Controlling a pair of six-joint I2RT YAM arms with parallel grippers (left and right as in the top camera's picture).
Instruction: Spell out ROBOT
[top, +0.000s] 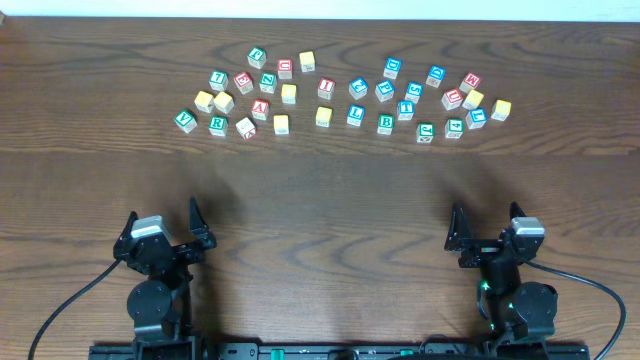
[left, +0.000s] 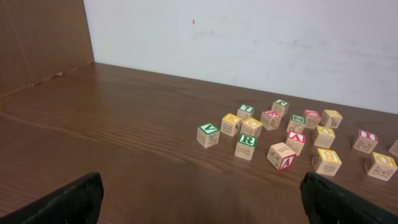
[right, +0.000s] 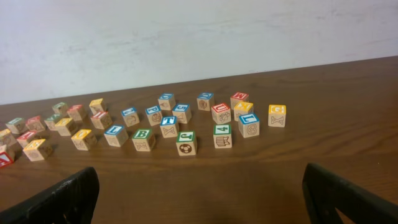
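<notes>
Several wooden letter blocks lie scattered in a band across the far part of the table (top: 320, 220). Among them are a green R block (top: 218, 125), a green B block (top: 386, 124) and a blue T block (top: 405, 110). The R block (left: 247, 146) shows in the left wrist view. The B block (right: 143, 139) and T block (right: 168, 126) show in the right wrist view. I cannot pick out any O block. My left gripper (top: 163, 228) (left: 202, 199) and right gripper (top: 487, 225) (right: 202, 196) are both open and empty, near the front edge, far from the blocks.
Other blocks include a green V (top: 185, 121), a red A (top: 260, 110), a blue L (top: 355, 115) and a green J (right: 186, 143). A white wall (left: 249, 43) stands behind the table. A brown panel (left: 37, 37) stands at the far left.
</notes>
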